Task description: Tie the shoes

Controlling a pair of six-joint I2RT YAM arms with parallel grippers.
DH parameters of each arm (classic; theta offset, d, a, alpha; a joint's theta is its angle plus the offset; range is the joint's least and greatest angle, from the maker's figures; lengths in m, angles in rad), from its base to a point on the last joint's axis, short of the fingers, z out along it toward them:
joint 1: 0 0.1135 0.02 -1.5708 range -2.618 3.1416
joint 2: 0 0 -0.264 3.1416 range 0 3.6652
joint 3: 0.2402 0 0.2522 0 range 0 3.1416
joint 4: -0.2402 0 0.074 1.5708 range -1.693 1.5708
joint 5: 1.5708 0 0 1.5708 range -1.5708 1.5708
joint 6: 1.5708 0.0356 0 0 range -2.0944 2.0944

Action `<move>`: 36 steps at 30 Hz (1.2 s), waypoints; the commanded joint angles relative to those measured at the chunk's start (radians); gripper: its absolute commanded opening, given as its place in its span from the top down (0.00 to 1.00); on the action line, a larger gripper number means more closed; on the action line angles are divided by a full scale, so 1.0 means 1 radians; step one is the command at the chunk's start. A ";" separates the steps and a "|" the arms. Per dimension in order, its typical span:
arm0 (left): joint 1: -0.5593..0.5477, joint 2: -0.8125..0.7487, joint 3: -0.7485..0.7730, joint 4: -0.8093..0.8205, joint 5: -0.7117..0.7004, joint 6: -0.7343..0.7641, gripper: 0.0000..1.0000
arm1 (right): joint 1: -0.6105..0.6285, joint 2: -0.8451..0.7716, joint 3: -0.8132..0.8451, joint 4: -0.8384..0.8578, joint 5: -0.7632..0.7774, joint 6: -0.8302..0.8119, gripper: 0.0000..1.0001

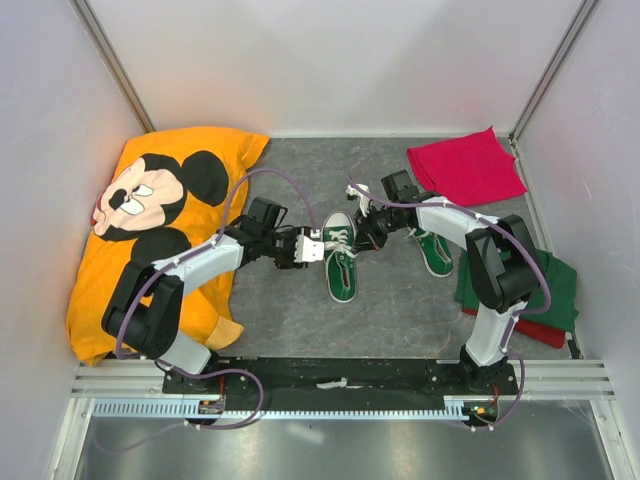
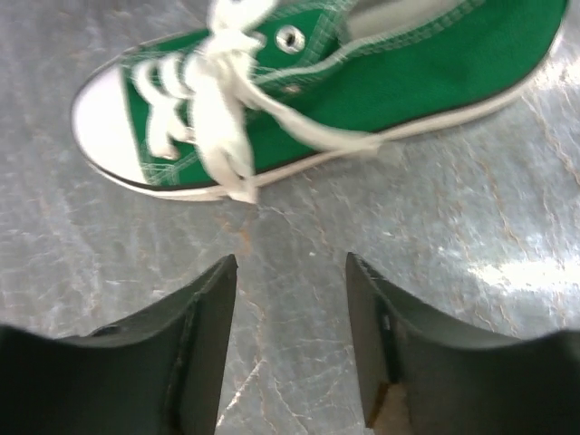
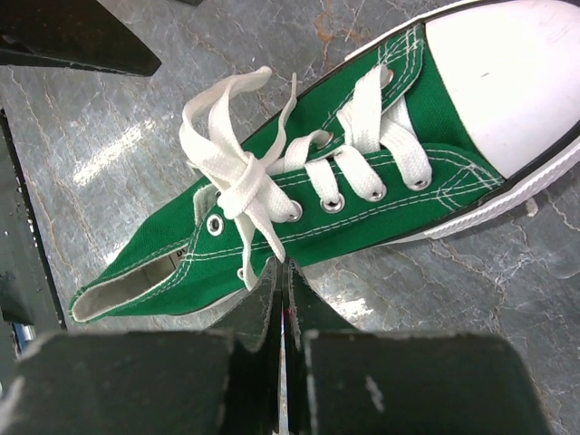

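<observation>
One green sneaker [image 1: 341,262] lies mid-table, white toe cap toward the back, its white laces loosely crossed. It shows in the left wrist view [image 2: 362,82] and the right wrist view [image 3: 362,172]. The second sneaker [image 1: 435,251] lies to its right, partly under the right arm. My left gripper [image 1: 320,249] is open and empty at the shoe's left side, fingers apart over bare table [image 2: 292,265]. My right gripper [image 1: 363,240] is at the shoe's right side, shut with a white lace end [image 3: 263,227] running into its fingertips [image 3: 282,270].
A yellow Mickey Mouse shirt [image 1: 160,215] covers the left side. A red cloth [image 1: 465,166] lies at the back right. A folded green cloth [image 1: 545,285] over something red sits at the right edge. White walls enclose the grey table [image 1: 400,310].
</observation>
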 commanded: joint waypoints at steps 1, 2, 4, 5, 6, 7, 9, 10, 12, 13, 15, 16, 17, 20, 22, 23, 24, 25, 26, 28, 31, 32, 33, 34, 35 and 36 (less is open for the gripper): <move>-0.003 -0.026 0.047 0.141 0.028 -0.063 0.38 | 0.002 -0.047 -0.004 0.031 0.003 0.025 1.00; -0.004 -0.009 0.056 0.144 0.023 -0.068 0.38 | 0.002 -0.048 -0.005 0.034 0.006 0.029 1.00; -0.012 0.008 0.093 0.138 0.023 -0.073 0.39 | 0.002 -0.050 -0.005 0.037 0.014 0.036 1.00; -0.015 0.028 0.102 0.134 0.031 -0.080 0.39 | 0.002 -0.050 -0.005 0.040 0.015 0.038 1.00; -0.024 0.034 0.120 0.121 0.045 -0.083 0.39 | 0.001 -0.050 -0.005 0.043 0.018 0.044 1.00; -0.030 0.043 0.128 0.120 0.049 -0.085 0.40 | 0.002 -0.051 -0.008 0.047 0.023 0.048 1.00; -0.053 0.065 0.137 0.120 0.062 -0.080 0.40 | 0.002 -0.053 -0.008 0.058 0.024 0.065 1.00; -0.061 0.070 0.137 0.124 0.063 -0.071 0.40 | 0.001 -0.054 -0.010 0.064 0.024 0.068 1.00; -0.082 0.095 0.142 0.135 0.060 -0.054 0.40 | 0.002 -0.056 -0.007 0.067 0.023 0.079 1.00; -0.089 0.103 0.148 0.138 0.060 -0.054 0.40 | 0.001 -0.058 -0.007 0.069 0.024 0.079 1.00; -0.102 0.134 0.165 0.143 0.046 -0.056 0.40 | -0.001 -0.059 -0.007 0.069 0.026 0.079 1.00; -0.107 0.145 0.171 0.144 0.036 -0.056 0.40 | -0.001 -0.062 -0.008 0.069 0.026 0.081 1.00; -0.109 0.152 0.176 0.150 0.031 -0.054 0.40 | -0.001 -0.064 -0.010 0.069 0.027 0.082 1.00; -0.115 0.180 0.194 0.150 0.017 -0.054 0.48 | -0.001 -0.065 -0.011 0.069 0.029 0.082 1.00; -0.115 0.188 0.200 0.147 0.002 -0.051 0.70 | -0.001 -0.068 -0.013 0.067 0.038 0.076 1.00; -0.115 0.185 0.202 0.137 -0.007 -0.048 0.76 | -0.002 -0.070 -0.016 0.066 0.044 0.075 1.00; -0.115 0.185 0.199 0.123 -0.010 -0.039 0.90 | -0.004 -0.071 -0.018 0.066 0.061 0.072 1.00; -0.113 0.176 0.194 0.115 -0.014 -0.021 0.95 | -0.004 -0.077 -0.021 0.066 0.069 0.070 1.00; -0.113 0.169 0.187 0.111 -0.014 -0.013 0.98 | -0.005 -0.081 -0.022 0.066 0.081 0.067 1.00; -0.110 0.157 0.162 0.097 -0.015 0.010 0.98 | -0.010 -0.090 -0.030 0.067 0.113 0.071 1.00; -0.110 0.145 0.141 0.066 -0.020 0.033 0.98 | -0.016 -0.102 -0.042 0.069 0.150 0.081 1.00; -0.109 0.140 0.139 0.058 -0.024 0.033 0.98 | -0.018 -0.105 -0.047 0.069 0.156 0.081 1.00; -0.107 0.139 0.134 0.055 -0.024 0.035 0.99 | -0.019 -0.107 -0.050 0.070 0.164 0.081 1.00; -0.107 0.139 0.133 0.045 -0.024 0.035 0.99 | -0.022 -0.114 -0.060 0.070 0.167 0.078 1.00; -0.109 0.139 0.131 0.045 -0.026 0.033 0.98 | -0.024 -0.119 -0.065 0.070 0.173 0.073 1.00; -0.107 0.133 0.128 0.041 -0.027 0.033 0.98 | -0.024 -0.128 -0.070 0.070 0.179 0.064 1.00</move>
